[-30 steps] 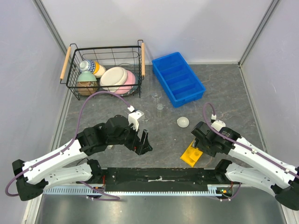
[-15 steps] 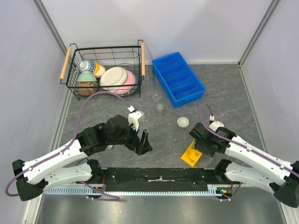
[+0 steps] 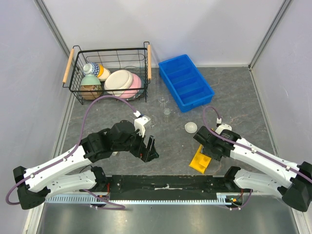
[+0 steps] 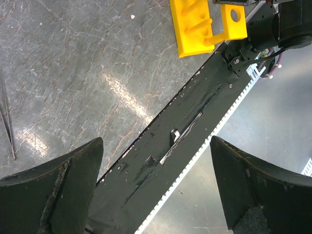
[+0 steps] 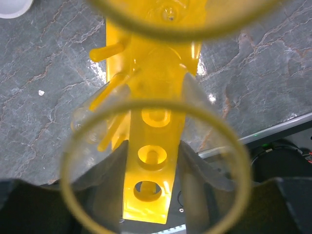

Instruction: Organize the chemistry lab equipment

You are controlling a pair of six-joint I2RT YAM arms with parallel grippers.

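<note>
Sorting of the lab pieces is judged to be at an early step, since most of the glass is not yet gathered. The yellow rack [image 3: 199, 163] is lying on the counter [image 3: 234, 105] just in front of the right arm's base, and the right pincer [image 3: 204, 155] is placed directly over it. In the right wrist view the rack's holed strip is seen between the two fingers. A clear glass rim [image 5: 151, 104] is seen very close to the lens, so much of that picture is covered by it. Whether this pincer is closed on the glass or on the rack cannot be told. It is supposed that the pincer is positioned here because the rack is meant to receive the thin tubes. One clear tube [image 5: 102, 97] is seen leaning at the rack's left side.

The left pincer [image 4: 155, 146] is held wide open with nothing between its fingers. It is above the line where the counter meets the black base plate [image 4: 195, 112], well apart from the glass. This place is probably chosen so that the right arm's work is not disturbed.

The white domed dish [image 3: 190, 127] is resting on the counter near the rack but not touching it. Two small glass vessels [image 3: 162, 101] are standing just beside the blue bin [image 3: 186, 82] — a likely home for them. The pastel bowls [image 3: 122, 83] in the wire basket [image 3: 112, 49] are not counted in the task.
</note>
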